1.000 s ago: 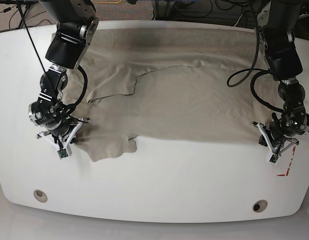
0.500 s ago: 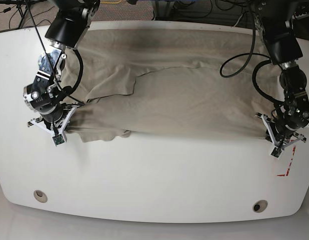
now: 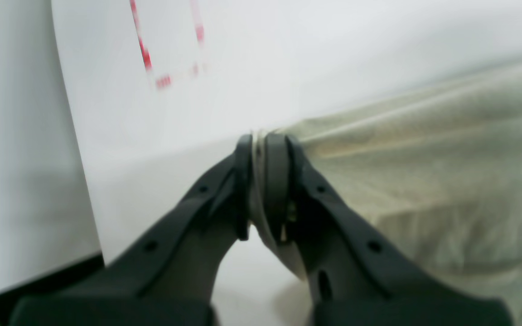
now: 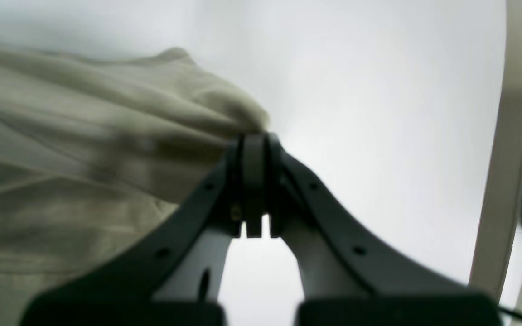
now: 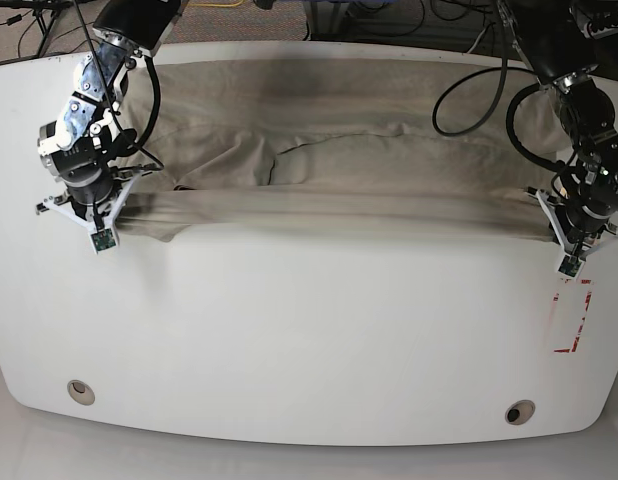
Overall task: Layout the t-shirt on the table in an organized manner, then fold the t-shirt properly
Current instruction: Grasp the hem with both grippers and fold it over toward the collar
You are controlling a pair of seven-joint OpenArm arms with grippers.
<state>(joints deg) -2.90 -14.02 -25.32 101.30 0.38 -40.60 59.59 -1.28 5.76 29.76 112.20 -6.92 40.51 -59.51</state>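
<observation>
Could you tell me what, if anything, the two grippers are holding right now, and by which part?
Both hold the t-shirt. The left gripper is shut on one end of its near edge, the right gripper on the opposite end, with the cloth stretched between them.

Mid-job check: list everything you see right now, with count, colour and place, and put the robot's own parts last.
t-shirt: one, beige, spread across the far half of the table, near edge pulled taut between both grippers.
table: one, white, fills the base view.
grommet holes: two, grey, near the front corners.
red tape mark: one, red, on the table near the left gripper.
cables: black, behind and along the arms.
left gripper: one, black, shut on the t-shirt's edge.
right gripper: one, black, shut on the opposite end of the same edge of the t-shirt.
</observation>
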